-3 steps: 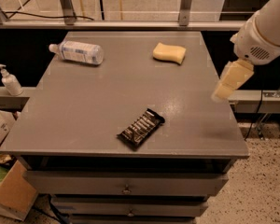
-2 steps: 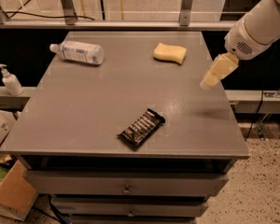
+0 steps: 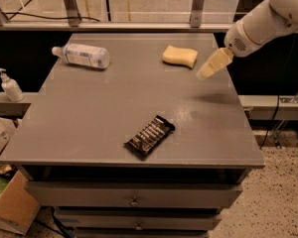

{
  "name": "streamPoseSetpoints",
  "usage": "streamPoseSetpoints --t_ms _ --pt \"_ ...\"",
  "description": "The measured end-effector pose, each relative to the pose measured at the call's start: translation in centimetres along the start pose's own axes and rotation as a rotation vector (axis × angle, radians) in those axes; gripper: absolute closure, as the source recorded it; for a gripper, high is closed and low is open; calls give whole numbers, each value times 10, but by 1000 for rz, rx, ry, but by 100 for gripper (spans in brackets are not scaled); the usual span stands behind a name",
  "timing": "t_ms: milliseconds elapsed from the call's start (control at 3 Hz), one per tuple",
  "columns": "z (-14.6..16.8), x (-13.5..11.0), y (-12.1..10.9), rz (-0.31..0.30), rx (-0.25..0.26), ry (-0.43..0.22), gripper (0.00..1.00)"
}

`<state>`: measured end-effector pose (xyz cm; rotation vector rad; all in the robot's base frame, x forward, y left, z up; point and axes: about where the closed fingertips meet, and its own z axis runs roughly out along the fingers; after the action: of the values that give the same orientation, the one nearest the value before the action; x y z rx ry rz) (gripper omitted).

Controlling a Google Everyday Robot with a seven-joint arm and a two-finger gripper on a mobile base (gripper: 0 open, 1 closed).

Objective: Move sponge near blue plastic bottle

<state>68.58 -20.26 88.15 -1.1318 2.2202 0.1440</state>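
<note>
Pale yellow sponge [image 3: 180, 56] seen lying at far right of counter [image 3: 89, 128], end effector [image 3: 207, 72] held just right of it, grip state not discernible, blue plastic bottle [image 3: 82, 55] laid sideways far left, well apart.

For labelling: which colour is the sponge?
The sponge is pale yellow, camera view; the gripper hovers right of it.

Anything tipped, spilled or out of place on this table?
Only the blue plastic bottle stands out: it lies on its side at the table's far left corner. No spill shows. The sponge sits flat at the far right, with the gripper hovering just right of it.
</note>
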Motion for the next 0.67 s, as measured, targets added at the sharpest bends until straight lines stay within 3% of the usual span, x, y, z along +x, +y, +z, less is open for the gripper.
streamPoseSetpoints --t_ms 667 --pt "54 -24 -32 127 -25 -127 0"
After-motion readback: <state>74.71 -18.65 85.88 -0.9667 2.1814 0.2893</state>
